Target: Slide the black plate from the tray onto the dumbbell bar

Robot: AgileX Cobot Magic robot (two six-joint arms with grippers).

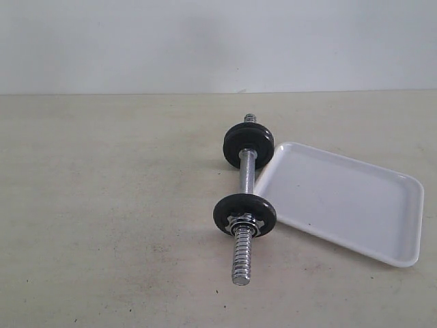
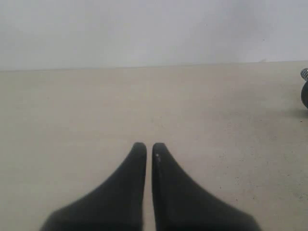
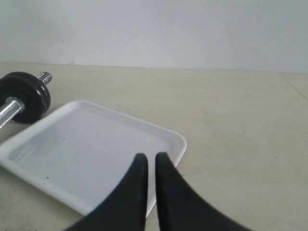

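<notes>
A dumbbell bar (image 1: 246, 171) lies flat on a pale counter (image 1: 102, 225). In the exterior view its long axis runs almost straight from the far wall toward the viewer, and the coarse threaded near end points at the camera. Three black discs sit on it, standing on edge with their faces square to the rod. The two far black plates are pressed together near the rear threaded tip. The near black plate (image 1: 229, 212) sits closer to the viewer, with a silver nut (image 1: 244, 223) against its front face and bare thread beyond it.

A white tray (image 1: 341, 205) lies flat on the counter just to the right of the bar, turned at an angle. Its left corner reaches in beside the chrome middle, between the near and far plates. Whether it touches the bar cannot be told.

Neither arm shows in the exterior view. The left claw (image 2: 149, 147) is closed with its black fingertips nearly meeting, gripping nothing, over bare counter. The right claw (image 3: 148, 158) is likewise closed and grips nothing, at the tray's rim.
</notes>
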